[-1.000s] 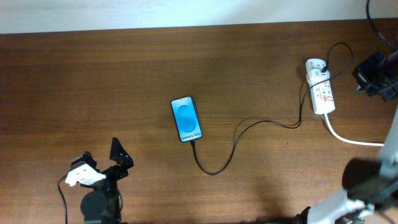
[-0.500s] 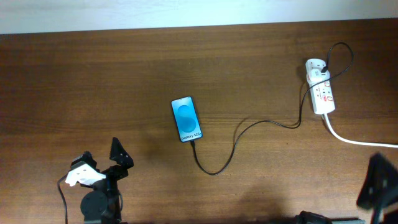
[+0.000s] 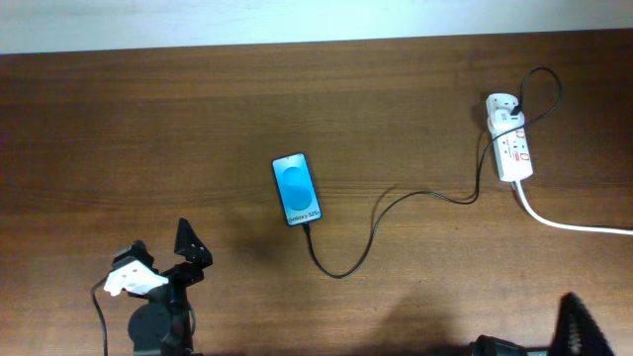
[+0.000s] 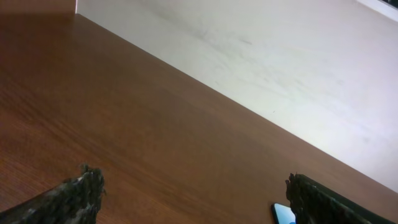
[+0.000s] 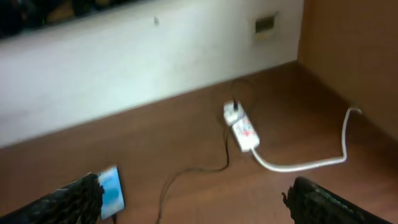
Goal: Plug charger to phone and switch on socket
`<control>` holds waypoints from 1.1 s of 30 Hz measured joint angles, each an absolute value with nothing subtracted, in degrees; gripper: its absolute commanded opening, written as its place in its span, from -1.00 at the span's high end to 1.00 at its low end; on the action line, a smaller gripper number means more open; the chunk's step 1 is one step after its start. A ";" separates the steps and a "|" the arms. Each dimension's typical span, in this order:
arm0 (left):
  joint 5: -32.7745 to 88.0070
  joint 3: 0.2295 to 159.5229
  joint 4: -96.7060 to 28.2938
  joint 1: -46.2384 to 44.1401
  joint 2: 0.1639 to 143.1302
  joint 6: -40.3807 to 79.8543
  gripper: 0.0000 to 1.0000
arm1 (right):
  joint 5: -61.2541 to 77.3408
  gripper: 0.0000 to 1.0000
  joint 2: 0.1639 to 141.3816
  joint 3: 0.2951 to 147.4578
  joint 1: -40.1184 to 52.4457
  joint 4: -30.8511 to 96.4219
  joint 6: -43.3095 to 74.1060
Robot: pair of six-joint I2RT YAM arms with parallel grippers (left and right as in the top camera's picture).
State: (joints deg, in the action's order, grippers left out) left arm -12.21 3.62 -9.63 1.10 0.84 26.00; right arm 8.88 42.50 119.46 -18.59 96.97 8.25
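Observation:
The phone (image 3: 297, 189) lies flat mid-table with its blue screen lit. The charger (image 3: 341, 272), a thin black cable, meets the phone's near short edge, loops right and runs to a plug at the far end of the white socket (image 3: 512, 150) at the right. My left gripper (image 3: 158, 259) stands open at the near left, well short of the phone. It holds nothing, and a corner of the phone (image 4: 283, 213) shows by its right finger. Of my right gripper only one dark finger (image 3: 576, 326) shows at the near right edge. The right wrist view shows that gripper (image 5: 194, 188) open and empty, far from the socket (image 5: 242, 127).
A thick white cord (image 3: 569, 223) leaves the socket's near end and runs off the right edge. A pale wall (image 4: 280, 68) borders the table's far side. Bare brown tabletop (image 3: 148, 119) lies between the phone and both arms.
My right arm has drawn back from beside the socket to the near right corner, and its gripper has opened. The phone, cable, socket and left arm have not moved.

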 measured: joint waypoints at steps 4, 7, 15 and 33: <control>-12.21 3.57 -9.63 1.10 0.86 26.00 -0.98 | 8.95 -0.97 33.71 99.98 -18.35 92.16 5.37; -12.21 3.53 -9.58 1.10 0.86 26.00 -0.98 | 10.02 -0.97 24.58 81.17 -15.29 73.47 4.34; -12.21 3.46 -9.65 1.10 0.91 26.02 -0.98 | 14.24 -0.97 4.49 31.94 -6.85 25.21 4.03; -12.21 3.46 -9.63 1.10 0.91 26.02 -0.98 | 5.98 -0.97 0.91 2.22 -2.00 -1.37 4.78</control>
